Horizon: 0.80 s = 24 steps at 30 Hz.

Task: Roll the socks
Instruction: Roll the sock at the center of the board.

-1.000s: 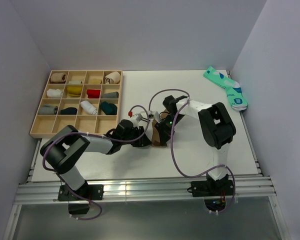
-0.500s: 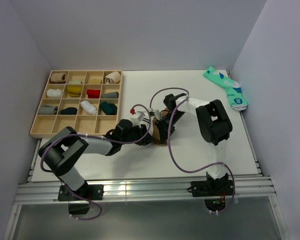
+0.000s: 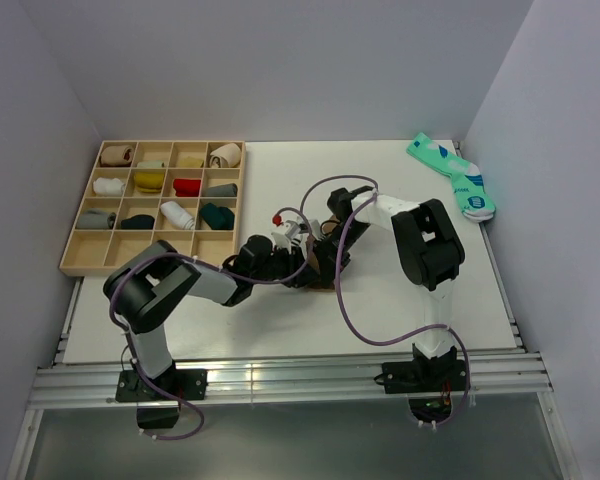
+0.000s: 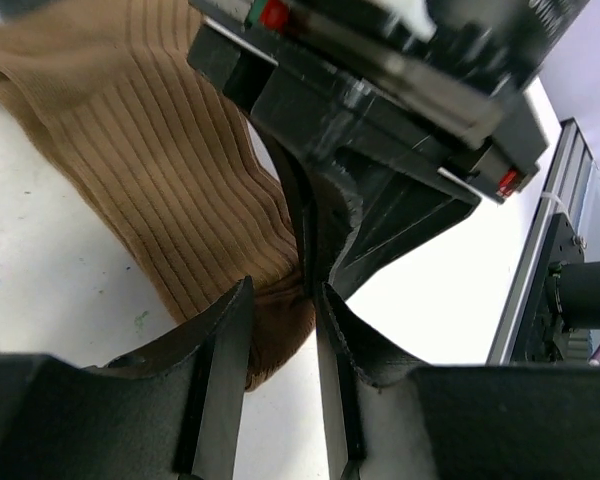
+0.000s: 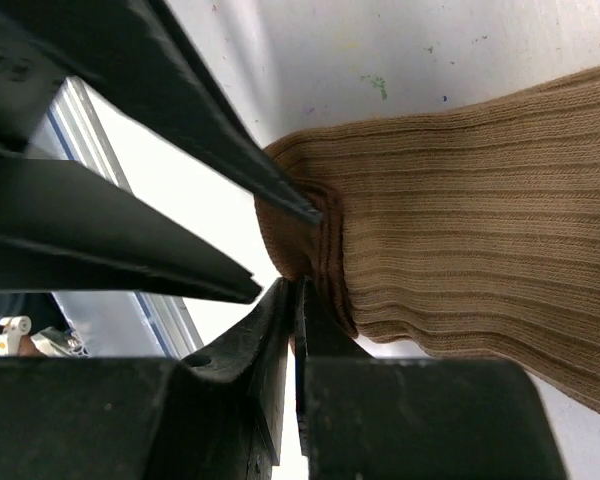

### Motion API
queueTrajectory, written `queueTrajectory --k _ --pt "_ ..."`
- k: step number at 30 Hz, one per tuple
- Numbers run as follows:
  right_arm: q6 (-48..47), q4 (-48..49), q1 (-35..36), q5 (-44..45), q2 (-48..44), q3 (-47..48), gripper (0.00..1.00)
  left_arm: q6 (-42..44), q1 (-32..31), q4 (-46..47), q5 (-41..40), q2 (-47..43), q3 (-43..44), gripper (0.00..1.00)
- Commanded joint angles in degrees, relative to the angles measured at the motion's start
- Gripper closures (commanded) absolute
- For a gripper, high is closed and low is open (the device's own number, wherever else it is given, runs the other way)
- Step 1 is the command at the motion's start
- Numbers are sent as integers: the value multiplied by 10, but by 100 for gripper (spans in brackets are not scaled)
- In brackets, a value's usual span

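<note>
A ribbed tan sock (image 4: 150, 170) lies on the white table, its near end folded over. My right gripper (image 5: 295, 300) is shut on that folded end (image 5: 315, 265). My left gripper (image 4: 280, 320) faces it from the other side with its jaws partly apart, straddling the same end; one fingertip (image 5: 310, 213) rests on the sock. In the top view the two grippers, left (image 3: 302, 268) and right (image 3: 322, 268), meet mid-table and hide most of the tan sock (image 3: 318, 285). A teal pair (image 3: 455, 178) with white-blue marks lies at the far right.
A wooden compartment tray (image 3: 80, 262) stands at the far left, with rolled socks in several cells. The arms' cables (image 3: 340, 290) loop over the table's middle. The metal rail (image 3: 280, 375) runs along the near edge.
The left arm has slid right and closer to the right gripper, and its jaws have opened slightly. The right gripper stays shut on the sock's end.
</note>
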Motion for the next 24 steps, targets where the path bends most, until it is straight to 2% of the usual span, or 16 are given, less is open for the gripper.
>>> queueTrajectory --k 1,13,24 --pt "-6 -19 -3 -14 2 21 94 -10 -2 67 32 17 5 63" --pt "5 -21 -2 -19 -10 26 95 -14 -2 97 58 43 -20 64" --pt "17 -11 -11 -13 -14 25 95 -12 2 111 92 57 -36 58"
